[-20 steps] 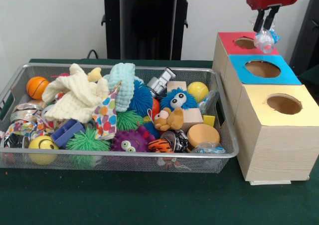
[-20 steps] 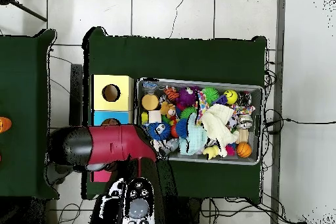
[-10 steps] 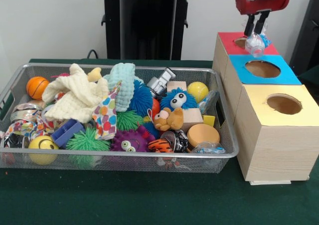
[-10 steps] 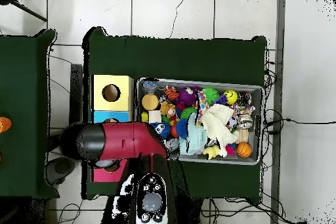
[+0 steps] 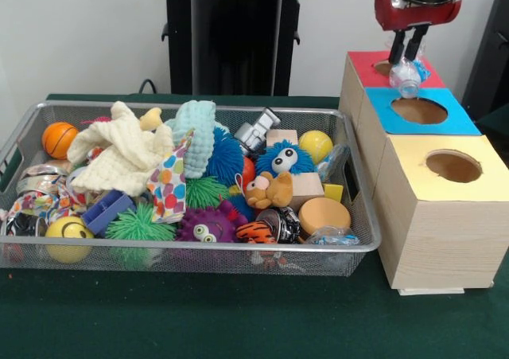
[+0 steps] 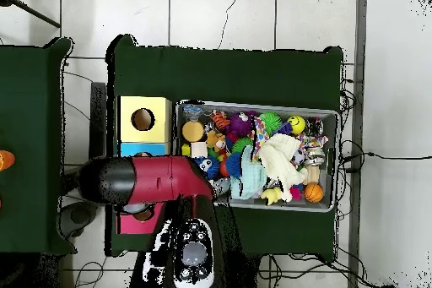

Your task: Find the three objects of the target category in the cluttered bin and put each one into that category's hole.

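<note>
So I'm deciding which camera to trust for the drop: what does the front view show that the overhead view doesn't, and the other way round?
Only the front view shows the end effector shut on a clear crinkly plastic item at the back edge of the blue-topped box's hole. Only the overhead view shows the tiled floor and cables around the table, and the arm's red link covering the red and blue boxes. Both show the wire-mesh bin of toys and the yellow-topped box with its open hole.
</note>
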You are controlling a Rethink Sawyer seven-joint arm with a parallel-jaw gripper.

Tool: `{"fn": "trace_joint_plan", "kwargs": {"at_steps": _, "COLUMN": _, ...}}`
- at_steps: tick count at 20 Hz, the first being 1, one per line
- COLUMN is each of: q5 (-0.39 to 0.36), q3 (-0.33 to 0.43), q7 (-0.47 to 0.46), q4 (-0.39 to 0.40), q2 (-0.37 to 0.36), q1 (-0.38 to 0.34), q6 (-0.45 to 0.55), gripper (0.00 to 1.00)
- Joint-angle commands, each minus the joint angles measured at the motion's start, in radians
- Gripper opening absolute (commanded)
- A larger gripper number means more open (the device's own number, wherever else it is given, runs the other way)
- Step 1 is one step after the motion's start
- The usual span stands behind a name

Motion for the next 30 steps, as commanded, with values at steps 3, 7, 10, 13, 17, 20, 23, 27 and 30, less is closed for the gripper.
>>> {"fn": "trace_joint_plan", "kwargs": {"at_steps": 3, "q5": 0.025, "q3": 0.035, "q7": 0.221, "q4": -0.034, "q2": 0.088, "q1": 0.019, "q6": -0.095, "gripper": 0.0}}
{"fn": "trace_joint_plan", "kwargs": {"at_steps": 7, "q5": 0.02, "q3": 0.032, "q7": 0.219, "q4": -0.062, "q2": 0.097, "q1": 0.026, "q6": -0.076, "gripper": 0.0}}
{"fn": "trace_joint_plan", "kwargs": {"at_steps": 10, "q5": 0.027, "q3": 0.033, "q7": 0.22, "q4": -0.085, "q2": 0.11, "q1": 0.029, "q6": -0.06, "gripper": 0.0}}
{"fn": "trace_joint_plan", "kwargs": {"at_steps": 13, "q5": 0.027, "q3": 0.034, "q7": 0.209, "q4": -0.11, "q2": 0.123, "q1": 0.025, "q6": -0.046, "gripper": 0.0}}
{"fn": "trace_joint_plan", "kwargs": {"at_steps": 17, "q5": 0.019, "q3": 0.032, "q7": 0.196, "q4": -0.165, "q2": 0.146, "q1": 0.021, "q6": -0.001, "gripper": 0.0}}
{"fn": "trace_joint_plan", "kwargs": {"at_steps": 20, "q5": 0.014, "q3": 0.035, "q7": 0.183, "q4": -0.204, "q2": 0.166, "q1": 0.017, "q6": 0.027, "gripper": 0.0}}
{"fn": "trace_joint_plan", "kwargs": {"at_steps": 23, "q5": 0.008, "q3": 0.037, "q7": 0.168, "q4": -0.234, "q2": 0.185, "q1": 0.012, "q6": 0.036, "gripper": 0.0}}
{"fn": "trace_joint_plan", "kwargs": {"at_steps": 27, "q5": -0.001, "q3": 0.041, "q7": 0.14, "q4": -0.269, "q2": 0.21, "q1": 0.003, "q6": 0.045, "gripper": 0.0}}
{"fn": "trace_joint_plan", "kwargs": {"at_steps": 30, "q5": -0.005, "q3": 0.042, "q7": 0.129, "q4": -0.288, "q2": 0.226, "q1": -0.002, "q6": 0.037, "gripper": 0.0}}
